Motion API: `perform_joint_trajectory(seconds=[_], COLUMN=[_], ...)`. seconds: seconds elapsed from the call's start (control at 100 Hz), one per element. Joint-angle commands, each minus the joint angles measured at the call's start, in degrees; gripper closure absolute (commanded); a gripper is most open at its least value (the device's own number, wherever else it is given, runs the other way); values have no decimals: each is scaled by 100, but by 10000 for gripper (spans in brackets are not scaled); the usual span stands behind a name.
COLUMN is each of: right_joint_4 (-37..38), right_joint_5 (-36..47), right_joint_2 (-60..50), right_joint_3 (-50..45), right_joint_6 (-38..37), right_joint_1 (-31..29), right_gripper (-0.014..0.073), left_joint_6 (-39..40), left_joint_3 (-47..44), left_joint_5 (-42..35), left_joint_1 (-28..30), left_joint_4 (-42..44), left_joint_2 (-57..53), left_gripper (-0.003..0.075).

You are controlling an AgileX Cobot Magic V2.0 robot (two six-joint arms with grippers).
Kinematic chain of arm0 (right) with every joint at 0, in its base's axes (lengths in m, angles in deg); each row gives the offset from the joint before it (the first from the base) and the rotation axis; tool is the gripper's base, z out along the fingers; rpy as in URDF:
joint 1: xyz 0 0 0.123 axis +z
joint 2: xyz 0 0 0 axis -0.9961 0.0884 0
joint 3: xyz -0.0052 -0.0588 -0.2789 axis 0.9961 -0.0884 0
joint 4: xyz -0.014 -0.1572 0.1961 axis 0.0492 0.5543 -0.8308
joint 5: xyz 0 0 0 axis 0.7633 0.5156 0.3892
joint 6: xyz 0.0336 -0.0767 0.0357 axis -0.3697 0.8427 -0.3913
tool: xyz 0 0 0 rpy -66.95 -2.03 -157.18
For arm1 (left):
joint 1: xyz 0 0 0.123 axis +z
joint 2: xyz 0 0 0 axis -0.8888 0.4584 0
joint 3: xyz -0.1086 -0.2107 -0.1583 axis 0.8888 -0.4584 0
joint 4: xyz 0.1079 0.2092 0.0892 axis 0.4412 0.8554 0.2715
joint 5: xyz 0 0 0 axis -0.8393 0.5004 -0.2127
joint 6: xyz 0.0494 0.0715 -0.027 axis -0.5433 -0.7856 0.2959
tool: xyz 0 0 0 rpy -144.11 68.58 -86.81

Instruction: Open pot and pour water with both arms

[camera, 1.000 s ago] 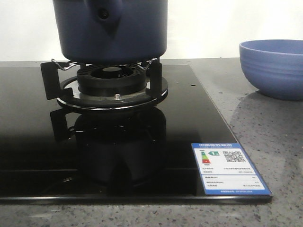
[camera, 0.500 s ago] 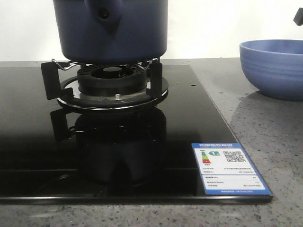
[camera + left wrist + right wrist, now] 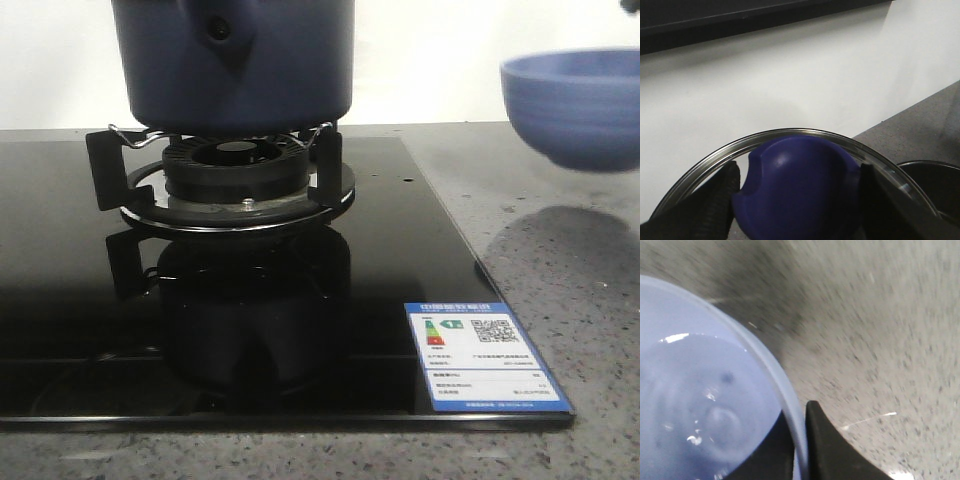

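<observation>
The dark navy pot (image 3: 235,60) stands on the burner stand, its handle stub with the round hole (image 3: 218,30) facing me; its top is out of view. My left gripper (image 3: 797,200) is shut on the blue knob (image 3: 800,185) of a glass lid (image 3: 790,133), held up before a white wall. My right gripper (image 3: 799,435) is shut on the rim of the light-blue bowl (image 3: 700,405), one finger inside and one outside. The bowl holds water. In the front view the bowl (image 3: 575,105) hangs above the counter at the right.
A black glass hob (image 3: 60,300) with a metal burner stand (image 3: 235,175) fills the left and middle. An energy label (image 3: 480,355) sits at its front right corner. Grey stone counter (image 3: 580,330) lies to the right, with the bowl's shadow on it.
The light-blue bowl has risen off the counter and now hangs above its shadow. The pot on the burner has not moved.
</observation>
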Motion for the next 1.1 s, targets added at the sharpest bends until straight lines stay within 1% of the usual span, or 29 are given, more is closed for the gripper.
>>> perform_joint_trajectory(seconds=[0.0,0.34,0.66,0.78,0.88,1.09], right_joint_4=[-261,-290,-304,-304,-315,-315], right_joint_5=[-9,-590,-863,-850,-737,11], right_joint_2=[-258,-75,774,1083,1232,1293], right_joint_3=[624,2511,4140,4487,4585,4585], right_joint_6=[18,18,-232,-235,-235,-235], right_joint_1=[129,1099,1991,2271,2420,2698], right_gripper=[655,655,652,652,652,652], left_joint_6=[73,115,115,115,115,115], left_joint_3=[227,227,227,227,227,227], left_joint_5=[-211,-69,-57,-57,-57,-57], left_joint_1=[51,205,328,367,419,493], left_joint_4=[-570,-654,-663,-663,-663,-688], left_joint_2=[-184,-52,-42,-42,-42,-42], left_gripper=[374,374,374,374,374,374])
